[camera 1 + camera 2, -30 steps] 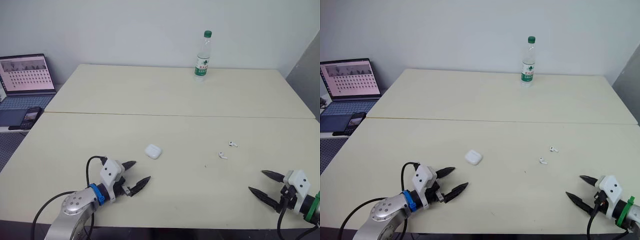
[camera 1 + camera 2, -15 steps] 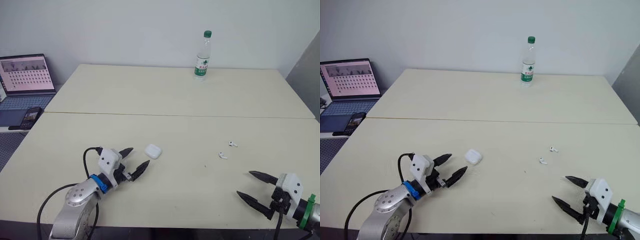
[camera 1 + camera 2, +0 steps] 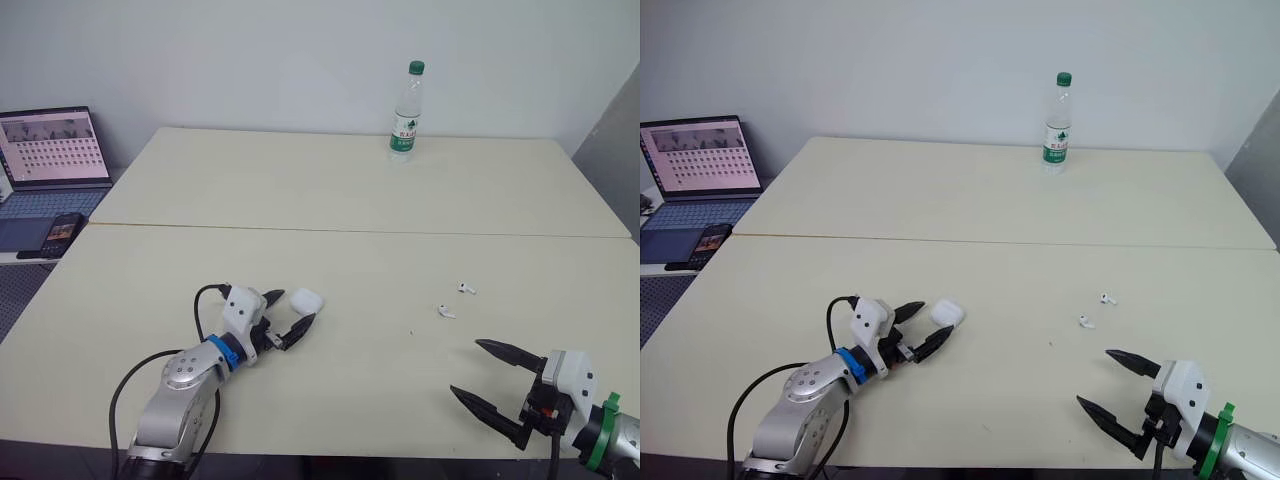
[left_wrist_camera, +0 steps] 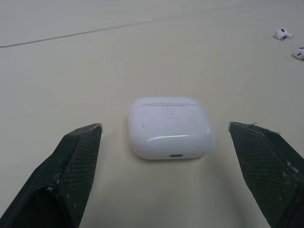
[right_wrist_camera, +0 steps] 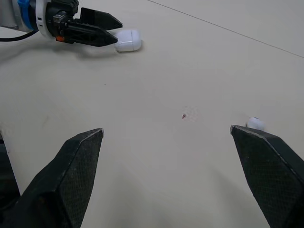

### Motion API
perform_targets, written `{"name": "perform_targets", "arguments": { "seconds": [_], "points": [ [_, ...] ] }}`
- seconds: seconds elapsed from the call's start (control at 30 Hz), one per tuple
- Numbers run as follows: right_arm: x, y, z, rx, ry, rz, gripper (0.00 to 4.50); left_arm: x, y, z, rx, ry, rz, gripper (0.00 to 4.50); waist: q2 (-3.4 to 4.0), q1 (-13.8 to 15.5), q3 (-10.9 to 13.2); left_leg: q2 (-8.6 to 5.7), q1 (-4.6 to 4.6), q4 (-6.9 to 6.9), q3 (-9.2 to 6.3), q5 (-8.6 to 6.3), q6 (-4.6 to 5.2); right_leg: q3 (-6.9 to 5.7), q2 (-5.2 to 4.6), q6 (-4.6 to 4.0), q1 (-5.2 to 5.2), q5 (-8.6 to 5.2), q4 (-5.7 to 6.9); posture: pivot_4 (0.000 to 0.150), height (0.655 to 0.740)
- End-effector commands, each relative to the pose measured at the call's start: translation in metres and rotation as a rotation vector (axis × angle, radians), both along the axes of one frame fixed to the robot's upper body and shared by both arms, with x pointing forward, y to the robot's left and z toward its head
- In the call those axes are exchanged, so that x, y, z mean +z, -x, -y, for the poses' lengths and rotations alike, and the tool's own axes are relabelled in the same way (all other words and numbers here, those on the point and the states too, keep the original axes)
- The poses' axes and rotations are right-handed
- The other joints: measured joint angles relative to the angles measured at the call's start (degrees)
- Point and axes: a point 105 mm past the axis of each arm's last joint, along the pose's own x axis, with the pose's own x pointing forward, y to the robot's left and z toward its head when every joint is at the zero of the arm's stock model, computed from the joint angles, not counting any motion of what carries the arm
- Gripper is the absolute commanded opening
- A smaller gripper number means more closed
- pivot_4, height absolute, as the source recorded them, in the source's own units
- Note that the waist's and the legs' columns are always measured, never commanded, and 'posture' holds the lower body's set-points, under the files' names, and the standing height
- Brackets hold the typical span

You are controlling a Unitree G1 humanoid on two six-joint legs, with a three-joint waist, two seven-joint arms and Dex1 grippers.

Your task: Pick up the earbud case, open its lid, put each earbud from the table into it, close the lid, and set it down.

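The right gripper (image 3: 468,368), its black fingers spread wide, sits over the near table edge and has crept inward since a second ago. The left gripper (image 3: 289,309), also spread, has advanced, and its fingertips now flank the small white rounded earbud case (image 4: 169,127) without touching it. The case lies unmoved with its lid shut on the pale cream table (image 3: 350,200). Farther right, one white earbud (image 3: 445,311) lies near a second earbud (image 3: 465,288). A clear plastic bottle with a green cap (image 3: 405,110) stands at the far edge.
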Motion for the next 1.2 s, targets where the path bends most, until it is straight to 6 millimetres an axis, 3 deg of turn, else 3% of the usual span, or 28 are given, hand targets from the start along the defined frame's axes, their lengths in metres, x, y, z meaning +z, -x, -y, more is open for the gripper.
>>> {"name": "perform_targets", "arguments": {
  "seconds": [0.03, 0.33, 0.43, 0.7, 0.87, 1.07, 1.2],
  "points": [
    [0.011, 0.001, -0.002, -0.001, -0.002, 0.045, 4.50, 0.005, -0.004, 0.006, -0.022, -0.019, 0.043, 4.48, 0.00, 0.00, 0.00, 0.00, 0.00, 0.00, 0.00, 0.00, 0.00, 0.00, 0.00, 0.00, 0.00, 0.00, 0.00, 0.150, 0.7362],
    [0.010, 0.000, -0.003, -0.011, -0.005, 0.043, 4.50, -0.001, -0.007, 0.008, 0.004, -0.012, 0.037, 4.48, 0.00, -0.01, 0.00, 0.00, 0.01, 0.00, -0.01, 0.00, 0.00, -0.01, 0.00, 0.01, 0.00, 0.00, 0.00, 0.150, 0.7362],
    [0.009, -0.002, -0.002, -0.010, -0.004, 0.044, 4.50, 0.004, -0.011, 0.006, 0.022, 0.006, 0.054, 3.86, 0.00, 0.00, 0.00, 0.00, 0.01, 0.00, -0.01, 0.00, 0.00, 0.00, 0.00, 0.02, 0.00, 0.01, 0.00, 0.150, 0.7362],
    [0.013, -0.009, -0.003, -0.016, -0.024, 0.063, 4.50, 0.012, -0.015, 0.006, 0.020, 0.018, 0.067, 1.30, -0.02, 0.03, -0.05, -0.01, 0.03, 0.01, 0.00, 0.00, 0.00, 0.01, 0.00, 0.06, 0.03, 0.03, 0.00, 0.150, 0.7362],
    [0.021, -0.017, -0.005, -0.028, -0.062, 0.081, 4.50, 0.016, -0.016, 0.004, 0.007, 0.005, 0.082, 1.30, -0.03, 0.01, -0.05, -0.01, 0.01, 0.01, 0.00, 0.00, 0.00, 0.01, 0.01, 0.05, 0.02, 0.04, 0.00, 0.150, 0.7362],
    [0.017, -0.019, -0.005, -0.022, -0.036, 0.077, 4.50, 0.007, -0.011, 0.004, -0.020, -0.041, 0.073, 1.30, -0.04, 0.02, -0.05, -0.03, -0.03, 0.00, -0.01, 0.00, 0.00, 0.01, 0.01, 0.02, 0.01, 0.05, -0.03, 0.150, 0.7362],
    [0.015, -0.018, -0.006, -0.023, -0.035, 0.077, 4.50, 0.018, -0.008, 0.001, -0.032, 0.021, 0.079, 1.30, -0.04, 0.01, -0.05, -0.02, -0.02, 0.00, -0.01, 0.00, 0.00, 0.01, 0.00, 0.03, 0.01, 0.05, -0.03, 0.150, 0.7362]
  ]
}}
